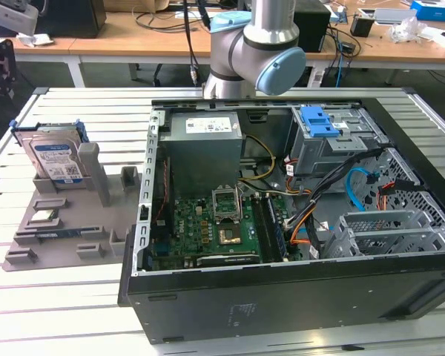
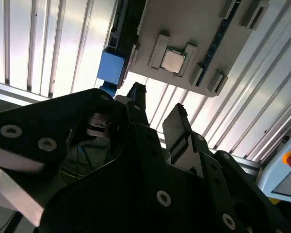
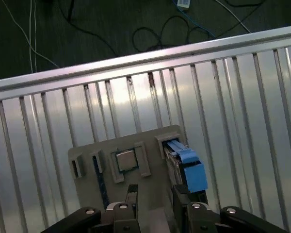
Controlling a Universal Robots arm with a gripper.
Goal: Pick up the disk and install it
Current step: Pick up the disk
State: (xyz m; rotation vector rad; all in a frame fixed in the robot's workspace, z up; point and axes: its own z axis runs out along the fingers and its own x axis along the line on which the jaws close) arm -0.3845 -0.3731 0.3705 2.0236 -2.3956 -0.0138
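Note:
The disk (image 1: 55, 159) stands on edge in a slot at the far end of a grey fixture plate (image 1: 59, 230), at the exterior view's left. It is silver with a white-and-blue label and a bright blue frame. In both wrist views my gripper (image 3: 155, 196) (image 2: 155, 109) hangs well above the fixture, its two black fingers apart with nothing between them. The disk's blue frame (image 3: 188, 165) (image 2: 111, 67) shows edge-on beyond one fingertip (image 3: 179, 193).
An open computer case (image 1: 282, 289) lies on the slatted metal table (image 1: 74, 311), with a grey power supply box (image 1: 204, 141), a motherboard (image 1: 215, 230) and a blue-handled drive bay (image 1: 319, 122) inside. A processor chip (image 3: 125, 159) sits in a fixture pocket. Cables lie on the floor.

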